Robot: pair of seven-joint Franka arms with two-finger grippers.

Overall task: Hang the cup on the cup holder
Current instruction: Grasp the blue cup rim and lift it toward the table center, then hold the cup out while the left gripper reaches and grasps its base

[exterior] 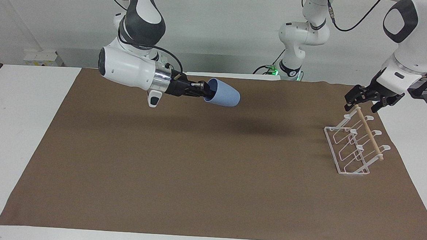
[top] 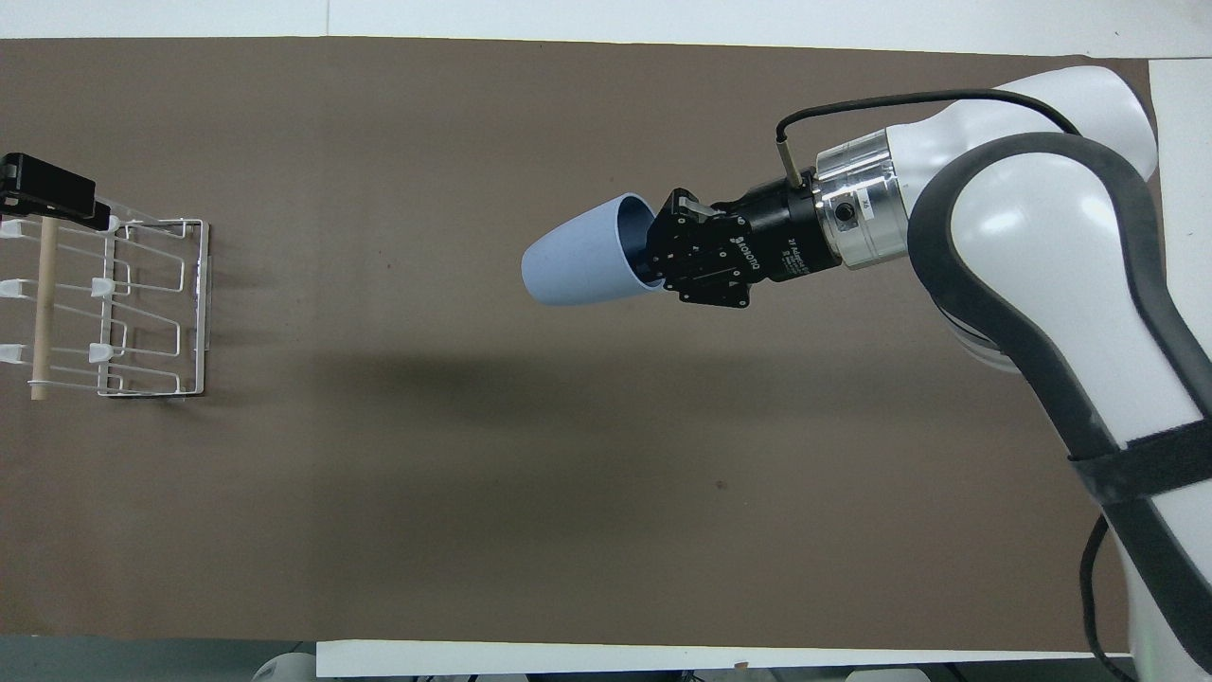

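My right gripper (exterior: 205, 93) is shut on the rim of the light blue cup (exterior: 225, 97), one finger inside it. It holds the cup on its side, in the air over the middle of the brown mat, bottom pointing toward the left arm's end. In the overhead view the right gripper (top: 653, 260) and the cup (top: 573, 267) show clearly. The white wire cup holder (exterior: 354, 145) with its wooden dowel stands at the left arm's end, also in the overhead view (top: 142, 303). My left gripper (exterior: 364, 100) sits at the dowel's upper end, in the overhead view too (top: 47, 189).
A brown mat (exterior: 209, 193) covers most of the white table. The cup casts a shadow on the mat below it. Bare white table shows past the mat at both ends.
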